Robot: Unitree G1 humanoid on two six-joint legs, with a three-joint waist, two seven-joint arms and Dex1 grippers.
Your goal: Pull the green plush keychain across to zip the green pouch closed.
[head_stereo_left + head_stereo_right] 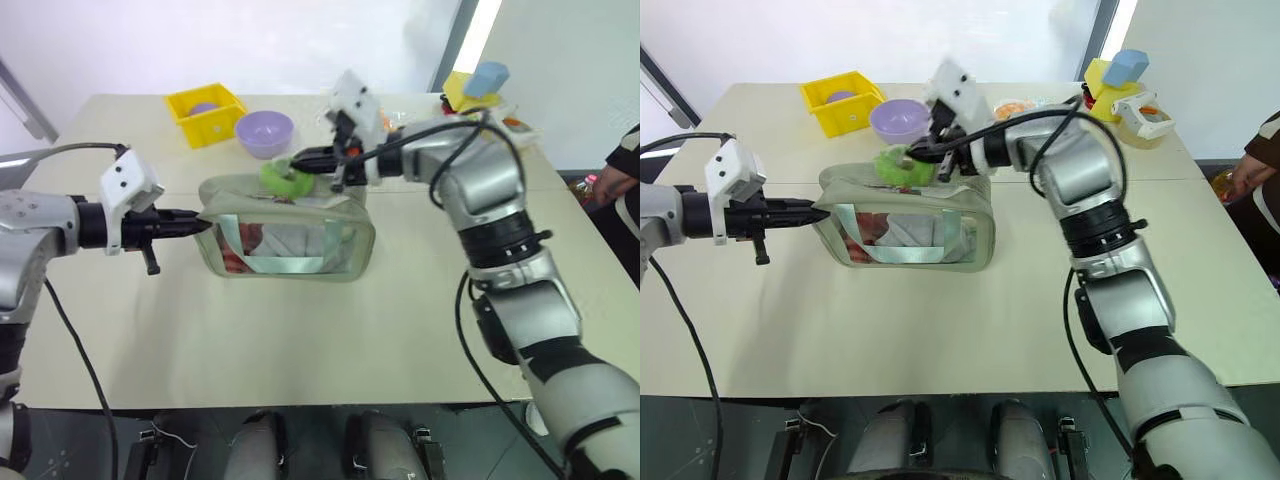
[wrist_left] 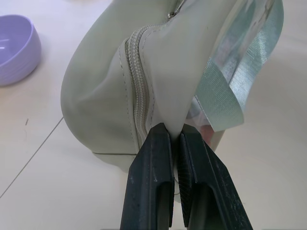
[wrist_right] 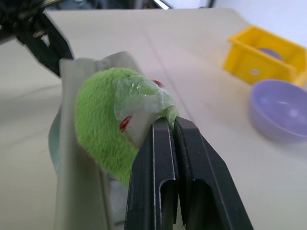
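- Standing on the bench [image 1: 300, 350], the pouch [image 1: 290, 235] sits upright near the middle, its clear window facing us and its zipper running along the top.
- We see the left pincer [image 1: 200, 224] closed tight on the pouch's left end; in the left wrist view its fingers [image 2: 153, 177] pinch a fold of the fabric just beside the zipper.
- We see the keychain [image 1: 283, 178] resting on top of the pouch, towards the left half of the zipper line.
- The right pincer [image 1: 300, 161] reaches in from the right, and in the right wrist view its two fingers [image 3: 163, 167] are pressed together on the edge of the keychain, nipping a bit of clear wrap on the plush.
- Behind the pouch we note a purple bowl [image 1: 265, 133] and, to its left, a yellow bin [image 1: 205, 115].
- At the far right corner of the bench stand a yellow and a blue block [image 1: 478, 85].
- A person's hand [image 1: 612, 186] shows at the right edge.
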